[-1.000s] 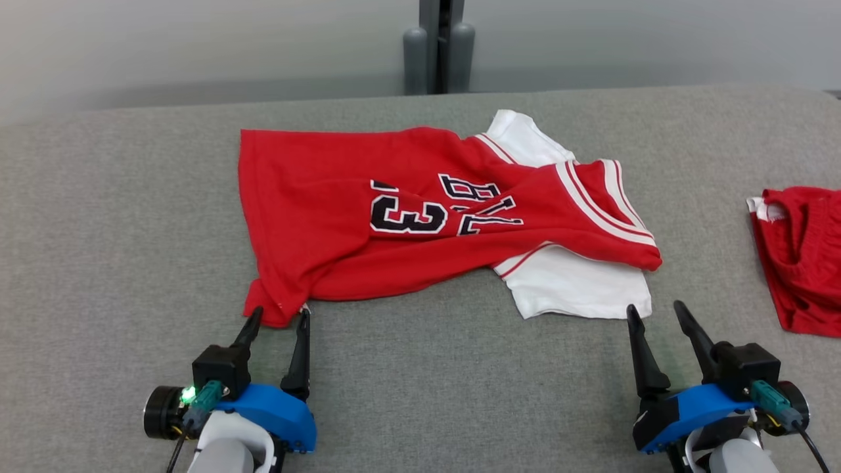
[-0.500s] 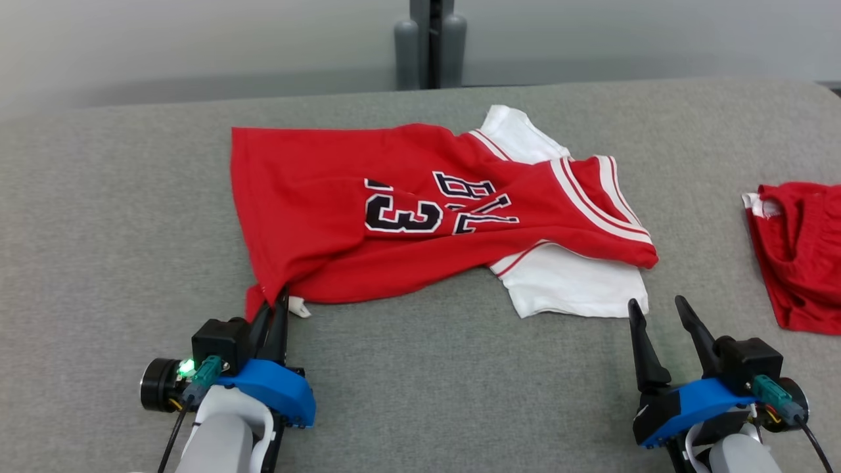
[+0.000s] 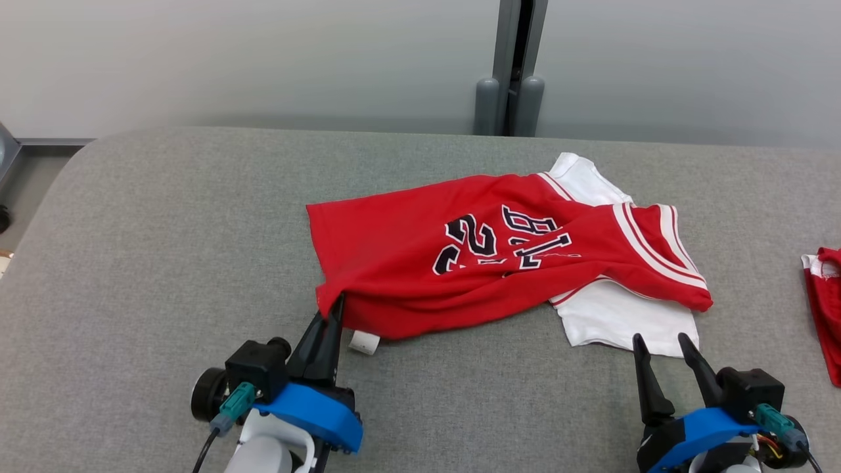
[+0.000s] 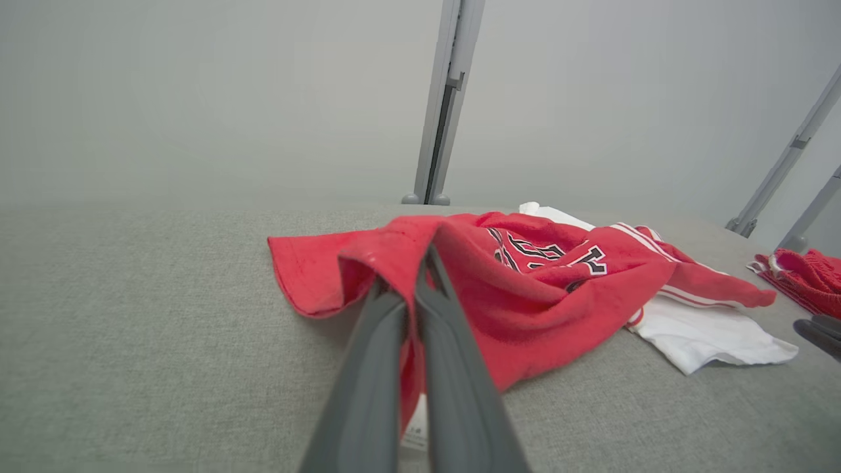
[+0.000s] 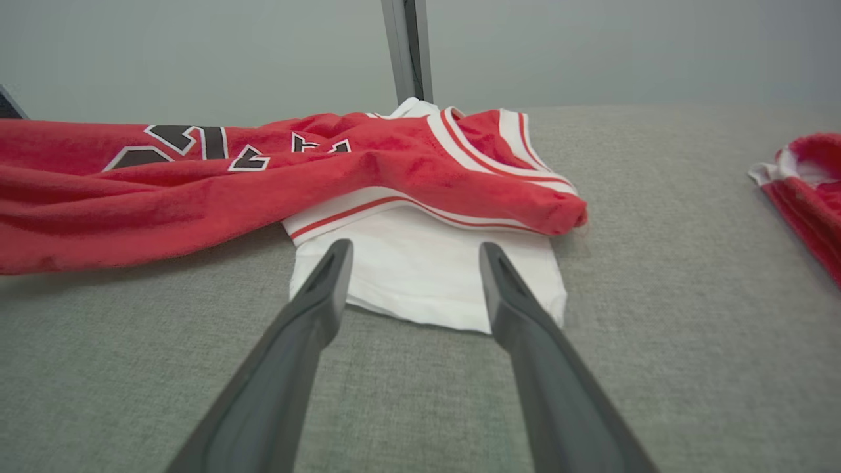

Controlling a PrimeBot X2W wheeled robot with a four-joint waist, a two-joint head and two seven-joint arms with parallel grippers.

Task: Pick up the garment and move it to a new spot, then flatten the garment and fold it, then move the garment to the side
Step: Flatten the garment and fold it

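A red jersey (image 3: 460, 263) with black-and-white lettering and white sleeves lies rumpled on the grey padded table (image 3: 164, 249). My left gripper (image 3: 332, 309) is shut on the jersey's near-left hem corner, lifting it a little; in the left wrist view the red jersey (image 4: 525, 289) bunches around my gripper (image 4: 424, 263). My right gripper (image 3: 659, 341) stands open just short of the white sleeve (image 3: 617, 315), touching nothing. The right wrist view shows the white sleeve (image 5: 427, 269) lying flat beyond my open gripper (image 5: 414, 253).
A second red garment (image 3: 824, 309) lies at the table's right edge, also seen as a red garment (image 5: 801, 190) in the right wrist view. A grey post (image 3: 512, 72) stands behind the table against the wall. The table's rounded left corner (image 3: 72, 157) is in view.
My left gripper closed on the jersey's near-left corner and pulled it up and inward, bunching the hem. The head camera shifted, so the whole scene moved right and down.
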